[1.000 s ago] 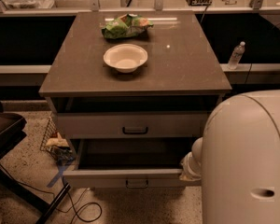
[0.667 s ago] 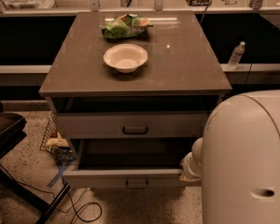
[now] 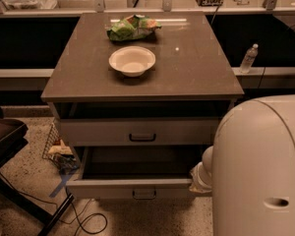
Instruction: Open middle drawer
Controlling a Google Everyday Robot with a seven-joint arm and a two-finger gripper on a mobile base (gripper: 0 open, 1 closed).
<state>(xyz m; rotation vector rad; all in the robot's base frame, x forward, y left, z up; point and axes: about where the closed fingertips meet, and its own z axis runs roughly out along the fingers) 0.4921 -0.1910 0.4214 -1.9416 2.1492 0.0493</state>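
The middle drawer (image 3: pixel 137 187) is pulled out of the cabinet. Its low pale-grey front faces me, with a small dark handle (image 3: pixel 144 194) at its centre, and its dark inside shows from above. Above it is the taller-fronted top drawer (image 3: pixel 137 130), with the same kind of handle (image 3: pixel 142 137). The lowest drawer is hidden under the open one. My gripper (image 3: pixel 200 177) shows only as a pale rounded part at the right front corner of the open drawer. The rest is behind my large pale arm housing (image 3: pixel 260 171).
A white bowl (image 3: pixel 132 60) and a green bag (image 3: pixel 132 28) lie on the brown cabinet top (image 3: pixel 196 68). A water bottle (image 3: pixel 249 58) stands at the back right. A wire basket with litter (image 3: pixel 59 151), floor cables (image 3: pixel 83 215) and a dark chair (image 3: pixel 5 136) are on the left.
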